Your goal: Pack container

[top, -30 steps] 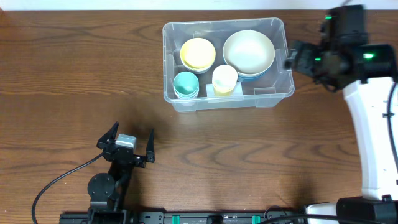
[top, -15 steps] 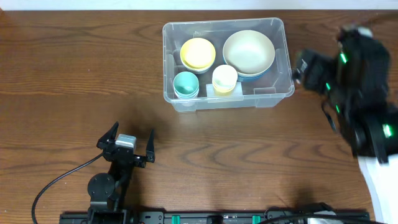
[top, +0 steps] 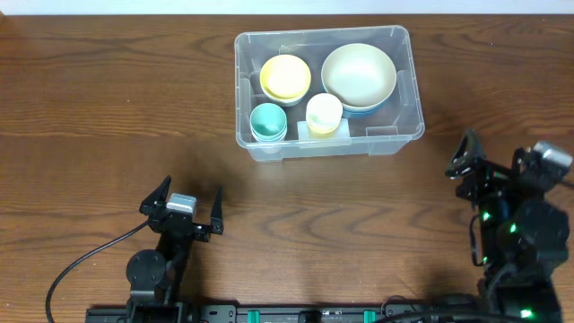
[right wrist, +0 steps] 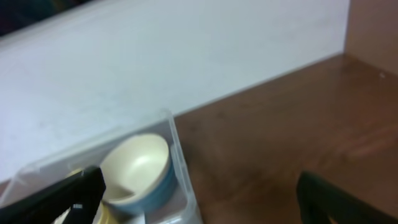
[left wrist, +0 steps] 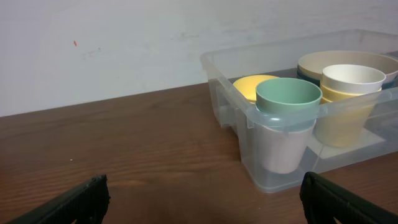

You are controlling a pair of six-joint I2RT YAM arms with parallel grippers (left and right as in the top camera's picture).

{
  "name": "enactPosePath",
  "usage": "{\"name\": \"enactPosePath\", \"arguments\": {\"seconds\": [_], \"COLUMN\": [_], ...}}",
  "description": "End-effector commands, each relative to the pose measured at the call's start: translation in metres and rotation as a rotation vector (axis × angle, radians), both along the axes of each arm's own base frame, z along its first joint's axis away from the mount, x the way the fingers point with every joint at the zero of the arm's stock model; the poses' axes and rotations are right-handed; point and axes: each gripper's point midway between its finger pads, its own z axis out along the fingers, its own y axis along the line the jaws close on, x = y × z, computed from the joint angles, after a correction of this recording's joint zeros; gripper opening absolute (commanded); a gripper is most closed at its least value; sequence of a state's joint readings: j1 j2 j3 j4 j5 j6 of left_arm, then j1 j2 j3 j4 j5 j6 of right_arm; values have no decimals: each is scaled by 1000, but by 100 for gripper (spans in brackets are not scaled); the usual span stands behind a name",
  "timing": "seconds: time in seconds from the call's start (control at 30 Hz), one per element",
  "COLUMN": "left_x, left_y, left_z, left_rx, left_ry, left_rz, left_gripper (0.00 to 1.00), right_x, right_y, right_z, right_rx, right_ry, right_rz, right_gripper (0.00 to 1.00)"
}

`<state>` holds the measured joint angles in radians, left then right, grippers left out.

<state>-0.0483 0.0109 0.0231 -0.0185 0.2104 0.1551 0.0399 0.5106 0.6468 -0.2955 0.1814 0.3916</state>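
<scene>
The clear plastic container [top: 405, 85] stands at the back middle of the table. It holds a cream bowl on a blue one [top: 359, 74], a yellow bowl [top: 285, 76], a teal cup [top: 268, 119] and a cream cup [top: 324, 112]. It also shows in the left wrist view [left wrist: 273, 177] and the right wrist view [right wrist: 180, 165]. My left gripper [top: 182, 204] is open and empty near the front left, well short of the container. My right gripper [top: 491, 161] is open and empty at the front right, away from the container.
The wooden table [top: 108, 108] stretches bare to the left of the container. A white wall [left wrist: 124, 43] runs along the far edge. A black cable [top: 81, 260] trails from the left arm's wrist at the front.
The right arm has swung from beside the container's right wall back toward the front right of the table. The left arm and the container's contents have not moved.
</scene>
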Motion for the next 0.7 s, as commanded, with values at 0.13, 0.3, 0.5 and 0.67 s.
{"name": "enactPosePath", "arguments": {"seconds": [0.13, 0.3, 0.5, 0.67], "left_x": [-1, -1, -1, -1], "left_y": [-2, -2, -2, -2], "left_z": [-16, -16, -16, -16], "left_rx": [5, 5, 5, 5], "left_ry": [45, 44, 45, 45], "left_rz": [-13, -13, -13, -13], "left_gripper": [98, 98, 98, 98], "right_x": [0, -5, -16, -22], "right_y": [27, 38, 47, 47], "right_z": [-31, -50, -67, -80], "right_rx": [-126, -210, -307, -327], "right_ry": [-98, -129, -176, -202], "right_rz": [192, 261, 313, 312], "right_gripper": [99, 99, 99, 99]}}
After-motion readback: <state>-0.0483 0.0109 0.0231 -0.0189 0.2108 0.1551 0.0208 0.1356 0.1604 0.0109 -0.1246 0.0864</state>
